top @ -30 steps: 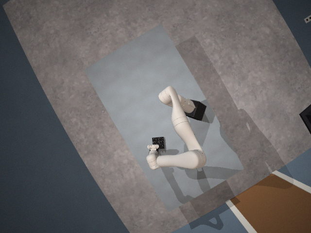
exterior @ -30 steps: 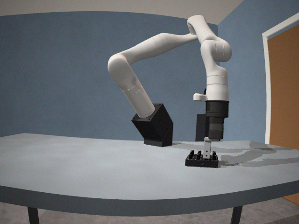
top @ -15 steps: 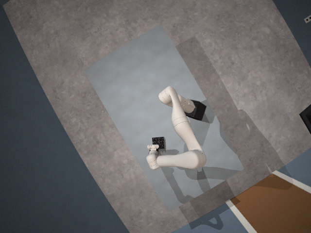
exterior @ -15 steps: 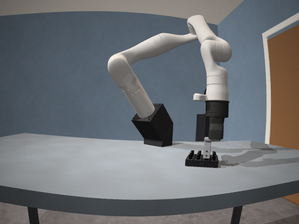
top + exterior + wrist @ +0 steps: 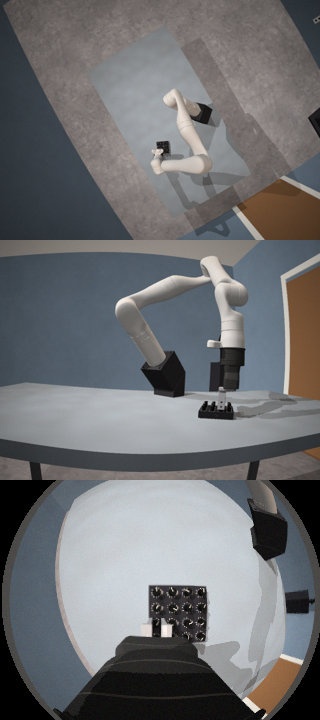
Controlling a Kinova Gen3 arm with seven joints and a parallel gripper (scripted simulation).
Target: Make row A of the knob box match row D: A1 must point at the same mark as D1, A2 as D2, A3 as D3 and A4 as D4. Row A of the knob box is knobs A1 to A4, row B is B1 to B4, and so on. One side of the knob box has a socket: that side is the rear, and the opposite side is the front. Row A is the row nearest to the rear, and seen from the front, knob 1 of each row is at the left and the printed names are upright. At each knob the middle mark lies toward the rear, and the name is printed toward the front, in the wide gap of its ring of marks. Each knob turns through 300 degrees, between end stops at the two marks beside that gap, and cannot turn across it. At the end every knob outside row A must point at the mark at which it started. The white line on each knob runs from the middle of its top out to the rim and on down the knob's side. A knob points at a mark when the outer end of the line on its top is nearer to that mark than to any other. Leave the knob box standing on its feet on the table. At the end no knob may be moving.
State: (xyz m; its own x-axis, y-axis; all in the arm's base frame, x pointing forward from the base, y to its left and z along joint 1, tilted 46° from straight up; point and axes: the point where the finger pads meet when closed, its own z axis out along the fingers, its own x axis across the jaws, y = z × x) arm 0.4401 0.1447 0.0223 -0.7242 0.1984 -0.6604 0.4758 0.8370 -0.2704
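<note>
The black knob box (image 5: 216, 412) stands on its feet on the grey table, its socket side facing the exterior camera. It also shows from above (image 5: 163, 147) and in the wrist view (image 5: 179, 614), with sixteen small black knobs. My gripper (image 5: 221, 407) comes straight down onto the row nearest the socket and is shut on knob A2 (image 5: 156, 627), second from the right in the exterior view. One pale finger hides the knob there. From above, the wrist (image 5: 157, 152) covers the fingers and that corner of the box. The white lines on the knobs are too small to read.
The arm's black base block (image 5: 165, 374) stands on the table behind and to the left of the box. A dark upright block (image 5: 214, 376) shows behind the gripper. An orange door (image 5: 303, 330) is at the right. The table's front edge curves close to the exterior camera.
</note>
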